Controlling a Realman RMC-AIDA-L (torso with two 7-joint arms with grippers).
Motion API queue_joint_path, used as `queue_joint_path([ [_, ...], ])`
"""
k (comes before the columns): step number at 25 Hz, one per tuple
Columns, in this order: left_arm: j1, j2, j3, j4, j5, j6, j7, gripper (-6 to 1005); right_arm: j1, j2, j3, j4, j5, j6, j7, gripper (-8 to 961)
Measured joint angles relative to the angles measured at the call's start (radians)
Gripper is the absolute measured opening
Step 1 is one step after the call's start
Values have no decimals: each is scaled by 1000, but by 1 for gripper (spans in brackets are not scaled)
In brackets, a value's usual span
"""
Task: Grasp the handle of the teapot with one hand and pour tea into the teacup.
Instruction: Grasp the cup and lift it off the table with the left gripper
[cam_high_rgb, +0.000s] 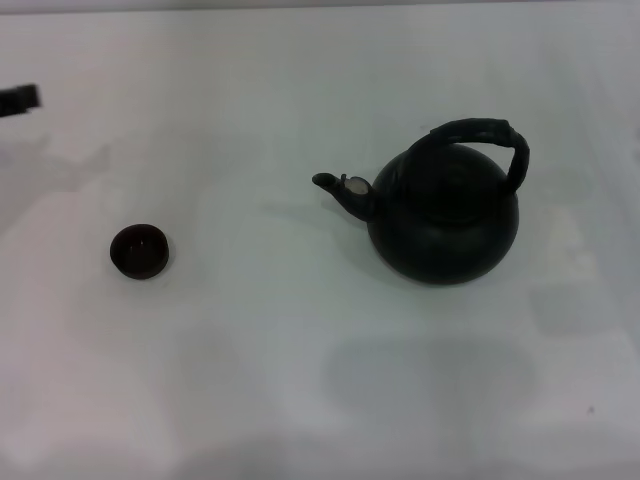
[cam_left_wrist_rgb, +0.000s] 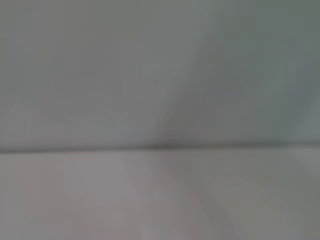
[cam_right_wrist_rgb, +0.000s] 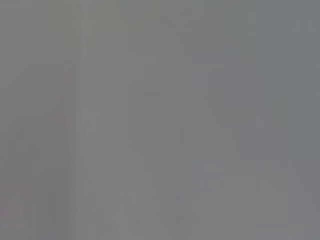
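Note:
In the head view the large matte black teapot (cam_high_rgb: 443, 222) stands upright on the white table at centre right, its short spout (cam_high_rgb: 340, 189) pointing left. Its thick dark arched handle (cam_high_rgb: 478, 142) rises over the top, free of any gripper. The tiny dark teacup (cam_high_rgb: 139, 250) stands upright far to the left of the spout. A dark tip of my left gripper (cam_high_rgb: 20, 99) shows at the far left edge, well behind the cup. My right gripper is out of view. Both wrist views show only plain grey surface.
The white table (cam_high_rgb: 300, 380) spreads around both objects, with a wide bare stretch between cup and teapot and in front of them. Nothing else stands on it.

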Motion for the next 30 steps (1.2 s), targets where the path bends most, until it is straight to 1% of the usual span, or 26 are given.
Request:
queue_joint_path([
  [2,-46,0,38,46,129,-57,-96,773,0,0,0,0,0,-4,2,857],
  [3,-56,1,53,62,174,-75,-126,777,0,0,0,0,0,-6,4,857],
  [4,-72,0,90,90,245,-103,-172,798,0,0,0,0,0,-8,5,857],
  [8,-87,-2,250,173,402,-163,-293,883,0,1,-1,0,0,-9,6,857],
  [10,-88,-3,321,207,446,-176,-336,881,0,1,-1,0,0,-9,6,857],
  [12,-89,-5,375,232,468,-183,-364,880,0,1,-1,0,0,-6,6,857],
  [15,-89,-8,420,249,466,-181,-384,877,0,2,-1,0,0,-6,6,857],
  [21,-94,-8,433,245,420,-194,-401,877,-1,2,-1,3,1,-30,7,857],
  [25,-87,-8,468,237,418,-202,-420,876,-3,2,-1,6,1,-47,7,857],
  [30,-88,-8,506,189,419,-209,-435,876,-3,2,0,8,1,-56,7,857],
])
